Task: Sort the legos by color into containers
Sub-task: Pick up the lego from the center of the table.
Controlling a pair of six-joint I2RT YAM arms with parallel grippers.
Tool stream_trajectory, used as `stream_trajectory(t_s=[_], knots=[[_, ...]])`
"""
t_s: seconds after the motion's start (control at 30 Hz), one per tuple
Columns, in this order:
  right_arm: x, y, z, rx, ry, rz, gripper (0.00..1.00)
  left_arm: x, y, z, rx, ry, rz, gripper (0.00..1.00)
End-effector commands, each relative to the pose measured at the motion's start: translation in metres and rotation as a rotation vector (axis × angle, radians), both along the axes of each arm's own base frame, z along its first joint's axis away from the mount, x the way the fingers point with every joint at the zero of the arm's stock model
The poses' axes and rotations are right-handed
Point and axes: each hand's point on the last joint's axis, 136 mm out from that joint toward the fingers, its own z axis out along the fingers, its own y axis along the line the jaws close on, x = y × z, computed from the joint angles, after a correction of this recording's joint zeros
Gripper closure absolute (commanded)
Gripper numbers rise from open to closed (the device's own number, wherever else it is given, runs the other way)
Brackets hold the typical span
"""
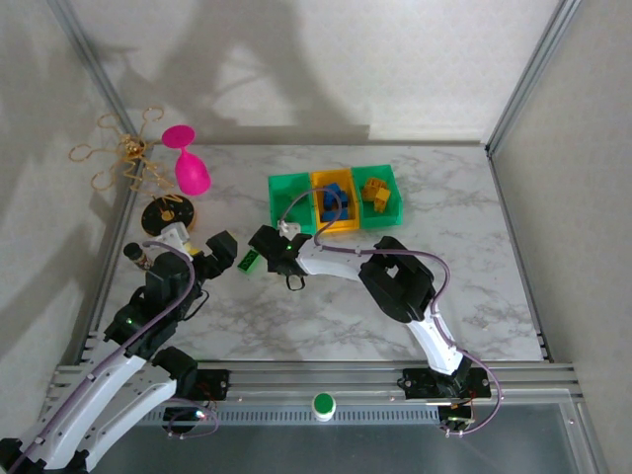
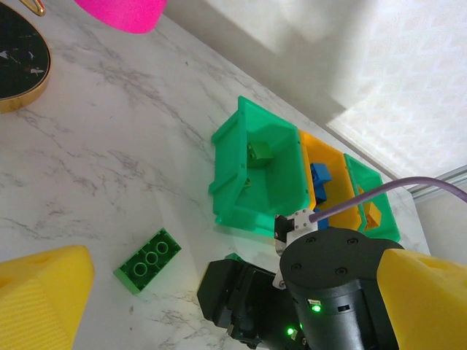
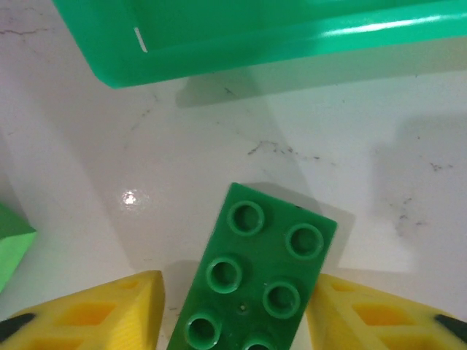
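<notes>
Off-task clutter sits at the far-left corner: pink goblet (image 1: 188, 163) near the back wall (upright or not, can't tell), gold wire ornament (image 1: 123, 153) just left of it, and round black dish (image 1: 166, 213) w/ gold rim just in front of the goblet by the left edge. Tabletop (image 1: 326, 311) is white marble-look w/ grey veins, boxed in by alu frame posts (image 1: 528, 74) and white backdrop panels (image 1: 395, 59) on the left, back and right. Near edge has an alu rail (image 1: 296, 377) across the front, w/ a round green-on-white knob (image 1: 323, 403) just below it, approx mid-width.
</notes>
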Motion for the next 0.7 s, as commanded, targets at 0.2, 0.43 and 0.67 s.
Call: stream_trajectory(t_s=[0.2,0.43,0.67], knots=[[0.003,-0.002,0.006,-0.053,-0.04,0.03,0.65,0.002,0.001,-0.005,-0.002,0.015,0.01,0.0],[0.004,-0.007,0.028,-0.056,-0.072,0.038,0.7,0.002,0.0,0.0,-0.004,0.008,0.003,0.0],[0.008,-0.009,0.069,-0.014,-0.127,0.063,0.69,0.008,-0.003,0.006,-0.002,-0.002,0.0,0.0]])
